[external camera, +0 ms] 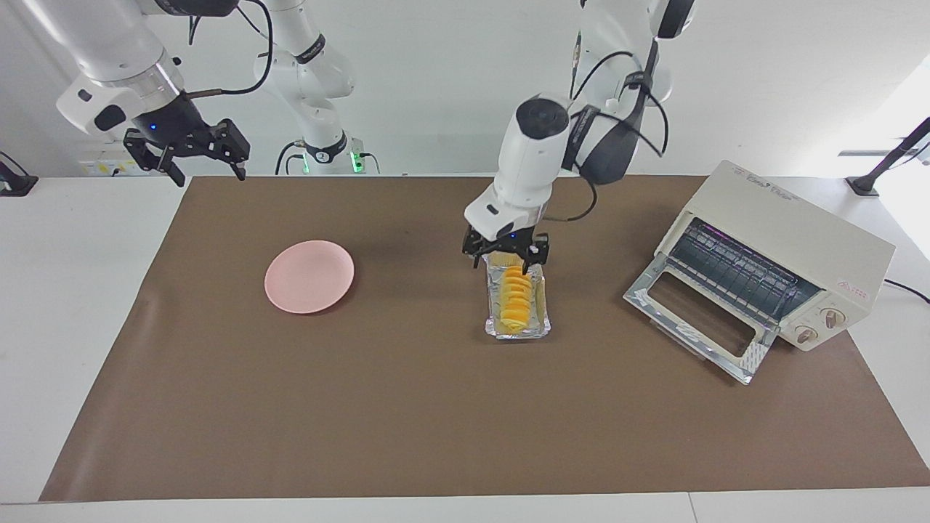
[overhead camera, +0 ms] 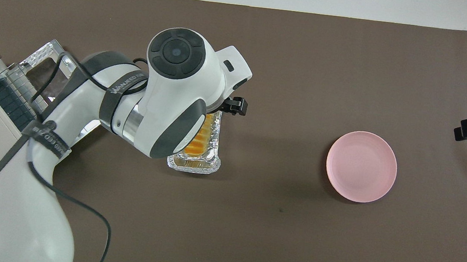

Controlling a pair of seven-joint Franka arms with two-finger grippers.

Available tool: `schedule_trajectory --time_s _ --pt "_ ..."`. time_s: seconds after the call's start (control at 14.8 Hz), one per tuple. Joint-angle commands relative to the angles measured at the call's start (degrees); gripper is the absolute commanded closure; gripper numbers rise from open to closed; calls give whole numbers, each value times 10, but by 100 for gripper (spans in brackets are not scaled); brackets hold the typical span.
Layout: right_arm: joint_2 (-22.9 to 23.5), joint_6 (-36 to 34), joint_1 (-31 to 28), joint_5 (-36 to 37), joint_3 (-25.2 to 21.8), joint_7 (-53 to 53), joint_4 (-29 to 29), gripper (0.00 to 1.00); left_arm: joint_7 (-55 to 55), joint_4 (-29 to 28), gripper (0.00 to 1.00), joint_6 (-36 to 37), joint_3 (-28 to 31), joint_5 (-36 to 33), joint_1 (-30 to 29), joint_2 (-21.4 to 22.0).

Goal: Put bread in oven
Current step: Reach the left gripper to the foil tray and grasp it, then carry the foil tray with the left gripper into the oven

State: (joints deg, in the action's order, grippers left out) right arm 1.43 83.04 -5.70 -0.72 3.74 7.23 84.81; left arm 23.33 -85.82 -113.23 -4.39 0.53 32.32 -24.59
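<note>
The yellow-orange ridged bread (external camera: 514,299) lies lengthwise in a crinkled foil tray (external camera: 542,328) at mid-table. Seen from overhead, the left arm covers most of the bread (overhead camera: 198,141) and part of the tray (overhead camera: 193,166). My left gripper (external camera: 508,259) hangs well above the tray's end nearer to the robots, open, its fingers with nothing gripped. One finger (overhead camera: 236,106) shows past the wrist. The cream oven (external camera: 792,243) stands at the left arm's end with its glass door (external camera: 697,319) dropped open. My right gripper (external camera: 209,171) moves open, raised over the mat's edge.
A round pink plate (external camera: 309,276) lies on the brown mat (external camera: 407,421) toward the right arm's end, seen from overhead as the plate (overhead camera: 361,166). The oven's wire rack (external camera: 734,269) shows inside. A black stand (external camera: 883,171) sits beside the oven.
</note>
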Motion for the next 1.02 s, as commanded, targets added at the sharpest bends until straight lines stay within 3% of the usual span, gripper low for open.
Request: schedule_trajectory --time_s 0.0,0.14,0.61,0.95 --pt "-50 48 -13 4 9 14 88 0 36 36 0 -7 13 -51 25 -55" --pt "-49 48 -15 4 9 13 85 0 36 15 0 -9 13 -54 17 -53" --pt "-49 51 -15 13 9 11 85 0 60 -69 50 -22 9 -45 32 -20" --pt "-50 38 -9 12 10 9 85 0 91 -102 56 -33 8 -44 37 -5"
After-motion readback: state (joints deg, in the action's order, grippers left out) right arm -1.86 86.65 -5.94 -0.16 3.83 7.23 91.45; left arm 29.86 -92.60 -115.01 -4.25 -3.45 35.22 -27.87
